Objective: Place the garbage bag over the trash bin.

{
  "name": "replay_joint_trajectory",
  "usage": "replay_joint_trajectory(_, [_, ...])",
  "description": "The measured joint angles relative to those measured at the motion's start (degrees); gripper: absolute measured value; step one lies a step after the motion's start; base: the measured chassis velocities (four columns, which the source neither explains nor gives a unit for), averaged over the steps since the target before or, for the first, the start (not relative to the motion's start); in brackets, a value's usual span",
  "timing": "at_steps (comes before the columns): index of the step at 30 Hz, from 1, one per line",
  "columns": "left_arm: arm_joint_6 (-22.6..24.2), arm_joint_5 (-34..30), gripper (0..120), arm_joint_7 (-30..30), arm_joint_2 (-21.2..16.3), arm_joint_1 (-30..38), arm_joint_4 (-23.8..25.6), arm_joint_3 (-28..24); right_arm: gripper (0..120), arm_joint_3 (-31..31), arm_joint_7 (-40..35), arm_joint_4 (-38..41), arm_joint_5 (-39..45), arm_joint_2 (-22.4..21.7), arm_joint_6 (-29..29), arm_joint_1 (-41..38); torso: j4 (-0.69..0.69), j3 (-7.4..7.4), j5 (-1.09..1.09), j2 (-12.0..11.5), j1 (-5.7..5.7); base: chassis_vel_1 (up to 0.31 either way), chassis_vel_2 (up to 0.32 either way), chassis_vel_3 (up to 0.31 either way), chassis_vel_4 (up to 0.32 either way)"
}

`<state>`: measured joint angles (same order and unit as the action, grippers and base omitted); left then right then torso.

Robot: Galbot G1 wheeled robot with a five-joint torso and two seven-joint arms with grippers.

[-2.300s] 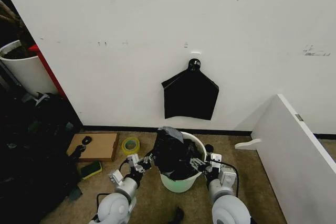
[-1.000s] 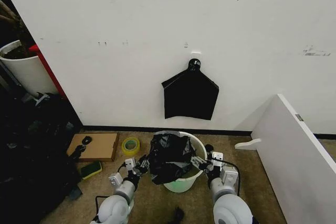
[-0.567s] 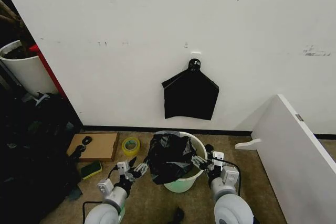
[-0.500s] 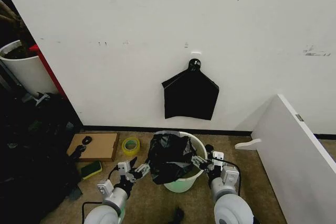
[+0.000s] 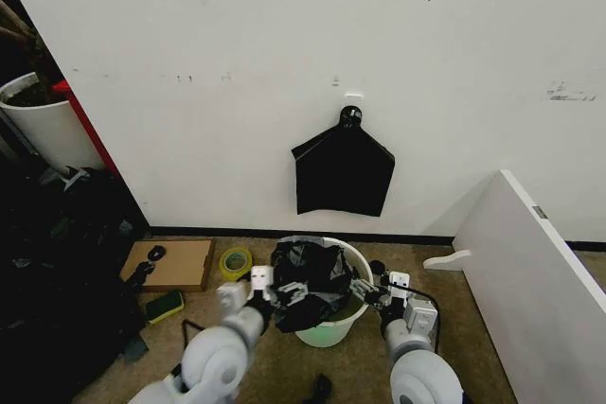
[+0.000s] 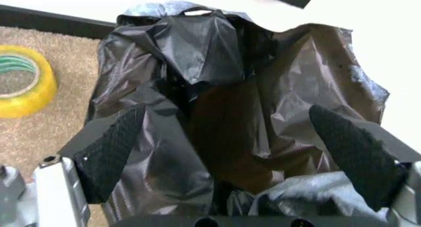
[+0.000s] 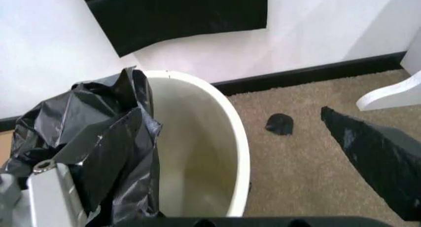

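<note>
Two-armed reach down to the trash bin (image 5: 358, 267), on carpet close against the wall. Heaped over the bin's left half and rising above its rim: the garbage bag (image 5: 308, 276), black, glossy and crumpled (not drawn round the rim; the right part of the bin's mouth bare and cream-white). Pushed in from the bin's left side, right against the bag: the left gripper (image 5: 280, 290). From its own wrist, jaws spread wide, the bag's folds bulging between the two dark fingers (image 6: 108, 153) and pinched by neither. At the bin's right rim: the right gripper (image 5: 371, 295). Jaws parted here too, with the bin's wall between them, one side in by the bag's folds, the other out over the carpet. Just left of the bin, flat on the carpet: a yellow tape roll (image 5: 236, 261). On the wall above the bin: a flat black bag (image 5: 343, 175) with a pointed top.
</note>
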<state>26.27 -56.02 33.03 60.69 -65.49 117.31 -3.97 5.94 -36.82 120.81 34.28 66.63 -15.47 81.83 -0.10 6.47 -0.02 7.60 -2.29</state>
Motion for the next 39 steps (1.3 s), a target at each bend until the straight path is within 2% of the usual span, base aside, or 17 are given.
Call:
replay_joint_trajectory(4, [1.7,-0.6,97,4.3,1.4,2.4,-1.1,-0.9,100,0.3,-0.2,0.0,-0.1,0.0,-0.1,0.2,0.0,0.0,-0.01,0.0,0.0,0.0,0.0,0.0,0.0])
replay_joint_trajectory(13, [6.3,-4.5,96,11.9,2.7,3.1,-0.7,0.8,100,0.3,-0.6,-0.6,-0.1,0.0,-0.3,0.2,0.01,0.0,0.0,0.0,0.0,0.0,0.0,0.0,0.0])
replay_joint_trajectory(17, [8.2,-11.0,96,17.6,5.6,5.2,-2.5,0.8,100,0.2,-0.8,-0.7,0.0,0.0,-0.6,-0.1,0.0,0.0,0.0,0.0,0.0,0.0,0.0,0.0,0.0])
replay_joint_trajectory(24, [10.7,-16.5,96,23.0,6.9,7.4,-3.4,1.3,100,0.1,-1.0,-0.7,0.0,-0.1,-0.7,0.1,0.0,0.0,0.0,0.0,0.0,0.0,0.0,0.0,0.0])
replay_joint_trajectory(33, [13.3,-22.1,96,27.7,6.6,9.5,-4.3,2.7,100,-0.2,-1.2,-0.8,-0.1,-0.1,-1.0,0.0,0.01,0.0,0.0,0.0,0.0,0.0,0.0,0.0,0.0])
replay_joint_trajectory(36, [13.8,-24.0,98,28.4,7.7,11.6,-7.8,2.4,100,-0.3,-1.3,-0.8,-0.1,0.0,-1.1,0.0,0.0,0.0,-0.01,0.0,0.0,0.0,0.0,0.0,0.0])
replay_joint_trajectory(39, [13.5,-24.5,99,28.7,8.7,12.1,-9.2,2.2,100,-0.4,-1.3,-0.8,-0.1,0.1,-1.1,0.0,0.0,0.0,0.0,0.0,0.0,0.0,0.0,0.0,0.0])
